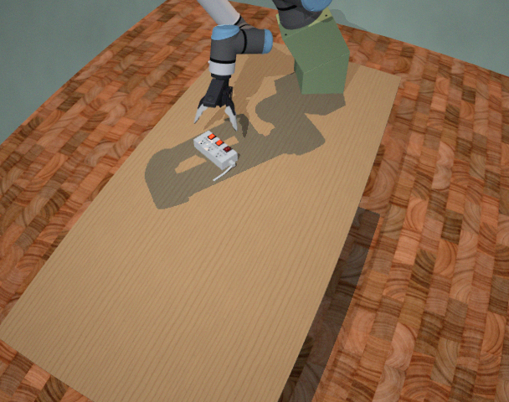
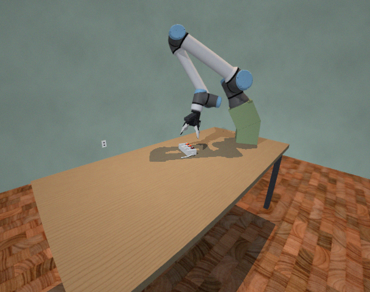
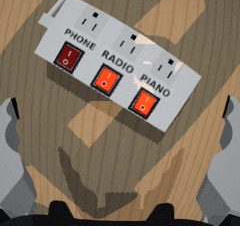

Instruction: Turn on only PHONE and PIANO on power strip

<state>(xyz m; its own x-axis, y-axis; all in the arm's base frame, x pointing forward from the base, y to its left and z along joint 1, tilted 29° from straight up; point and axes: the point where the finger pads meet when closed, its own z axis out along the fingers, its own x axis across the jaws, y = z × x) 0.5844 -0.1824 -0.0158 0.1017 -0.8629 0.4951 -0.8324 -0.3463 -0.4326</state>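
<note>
A grey power strip (image 1: 215, 149) lies face up on the table, also in the exterior view (image 2: 187, 149) and in the wrist view (image 3: 118, 71). It has three rocker switches. The PHONE switch (image 3: 68, 57) is dark red and unlit. The RADIO switch (image 3: 106, 80) and the PIANO switch (image 3: 144, 102) glow bright orange-red. A white cord stub (image 1: 222, 172) leaves the PHONE end. My gripper (image 1: 215, 118) hangs open and empty a little above the strip, just behind it, fingers pointing down (image 2: 189, 132). In the wrist view the fingers stand wide apart at the lower edges (image 3: 120, 171).
The green pedestal (image 1: 320, 58) of the arm stands at the far end of the table. The table's edges run left and right of the strip. A wall socket (image 2: 103, 143) is on the back wall.
</note>
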